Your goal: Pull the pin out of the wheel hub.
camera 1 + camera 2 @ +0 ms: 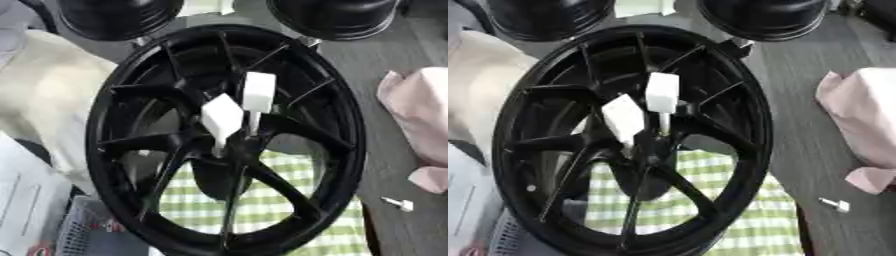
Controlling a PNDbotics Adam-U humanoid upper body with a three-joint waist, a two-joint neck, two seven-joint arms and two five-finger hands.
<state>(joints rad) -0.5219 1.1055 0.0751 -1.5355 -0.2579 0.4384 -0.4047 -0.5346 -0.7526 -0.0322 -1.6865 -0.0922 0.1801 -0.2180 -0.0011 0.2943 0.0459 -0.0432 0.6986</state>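
Neither hand is showing in either eye view, so I cannot tell whether the hands are released, clenched or grasping anything; nothing is touching the pins at this moment.

The black wheel hub (226, 140) is lying flat across the middle of the bench (389, 75), its spokes running in to a dark centre. Two white pins are standing up out of that centre: the left pin (221, 119) is leaning a little, its blocky head tilted, and the right pin (258, 92) is sitting just beside it on the far side, more upright, with a thin stem dropping into the hub. A green checked cloth (262, 200) is showing through the near spokes. A small white pin (399, 203) is lying loose on the bench to the right, well apart from the hub, and a pink cloth (420, 110) is bunched at the right edge. Two black round objects are sitting at the far edge.

The pins are looking light and stiff, probably plastic, with smooth flat-sided heads. The head is the place to take hold, pinched on opposite faces, since the stem is thin and buried. Pulling along the stem's own line seems wise; a sideways tug could bind or snap it. The hub is looking heavy enough to stay put.
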